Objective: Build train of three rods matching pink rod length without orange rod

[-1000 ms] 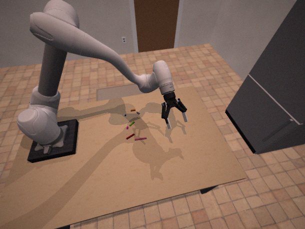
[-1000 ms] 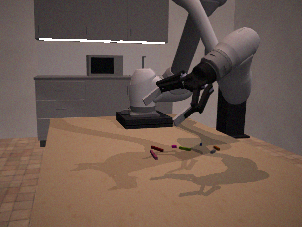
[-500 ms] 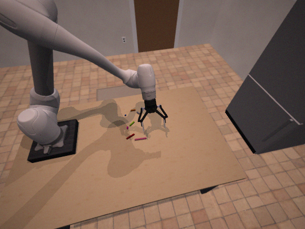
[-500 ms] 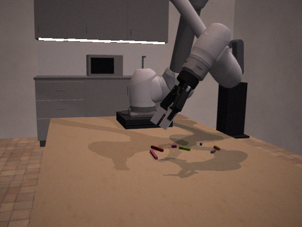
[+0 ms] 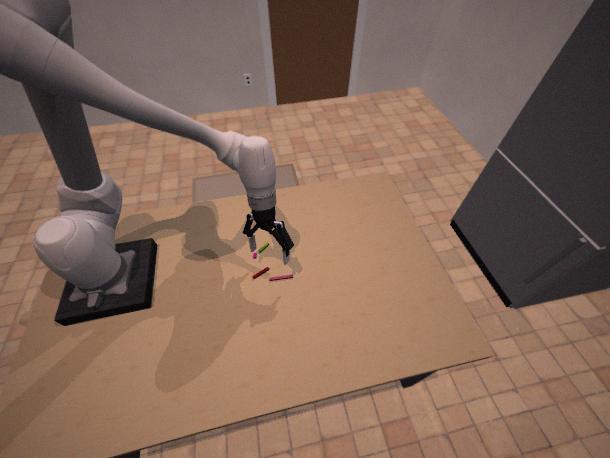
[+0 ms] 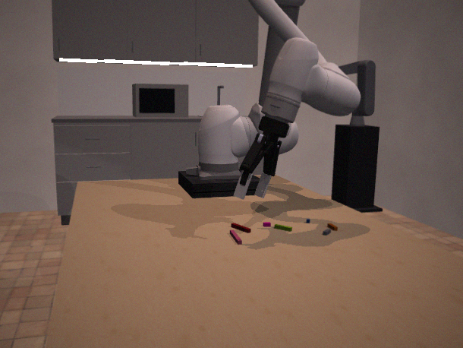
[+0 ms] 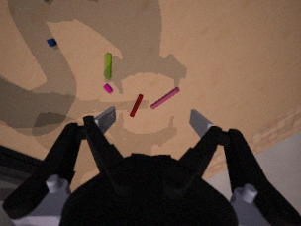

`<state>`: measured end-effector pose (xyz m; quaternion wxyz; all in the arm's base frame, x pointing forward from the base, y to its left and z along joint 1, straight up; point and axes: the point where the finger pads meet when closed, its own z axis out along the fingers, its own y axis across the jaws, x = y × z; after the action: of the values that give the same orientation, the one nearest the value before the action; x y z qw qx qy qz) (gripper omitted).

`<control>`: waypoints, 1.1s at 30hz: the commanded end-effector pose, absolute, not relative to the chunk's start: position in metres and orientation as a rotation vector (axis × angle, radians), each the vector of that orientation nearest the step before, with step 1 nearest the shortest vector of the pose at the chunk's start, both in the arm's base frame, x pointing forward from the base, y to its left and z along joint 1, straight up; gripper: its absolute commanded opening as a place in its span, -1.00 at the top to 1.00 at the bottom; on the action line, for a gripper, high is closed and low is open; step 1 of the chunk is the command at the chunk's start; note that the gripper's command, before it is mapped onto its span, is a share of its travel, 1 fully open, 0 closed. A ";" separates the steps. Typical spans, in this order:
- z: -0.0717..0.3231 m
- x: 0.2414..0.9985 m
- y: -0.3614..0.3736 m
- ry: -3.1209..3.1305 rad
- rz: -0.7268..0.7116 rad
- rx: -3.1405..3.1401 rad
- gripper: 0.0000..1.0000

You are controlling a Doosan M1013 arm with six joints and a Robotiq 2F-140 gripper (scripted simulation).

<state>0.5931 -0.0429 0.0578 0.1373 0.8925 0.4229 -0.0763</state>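
My gripper [image 5: 268, 249] [image 6: 250, 191] [image 7: 152, 114] is open and empty, hanging above the rods on the table. The pink rod [image 5: 281, 277] [image 6: 235, 236] [image 7: 165, 98] lies flat beside the red rod [image 5: 260, 272] [image 6: 240, 227] [image 7: 136, 105]. The lime rod [image 5: 263, 247] [image 6: 283, 227] [image 7: 108, 65] and the small magenta rod [image 5: 255, 255] [image 6: 266, 224] [image 7: 108, 88] lie close together. In the exterior view, a tiny blue rod [image 6: 307, 220] [image 7: 51, 43], a grey rod [image 6: 326, 231] and an orange rod [image 6: 332, 226] lie further right. All rods lie apart from one another.
The robot base [image 5: 107, 287] stands on the table's left side. A dark cabinet [image 5: 550, 175] stands to the right of the table. In the exterior view, a counter with a microwave [image 6: 160, 100] is behind the table.
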 end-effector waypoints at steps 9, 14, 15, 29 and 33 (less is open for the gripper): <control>0.038 0.507 0.002 0.628 -0.066 2.956 -1.00; 0.031 0.470 0.022 0.300 -0.021 3.083 -1.00; 0.030 0.463 0.026 0.231 -0.014 3.103 -1.00; 0.028 0.449 0.033 0.089 0.000 3.140 -1.00; 0.028 0.449 0.033 0.089 0.000 3.140 -1.00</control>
<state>0.4494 0.0331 0.0276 0.0004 0.9996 0.0284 0.0000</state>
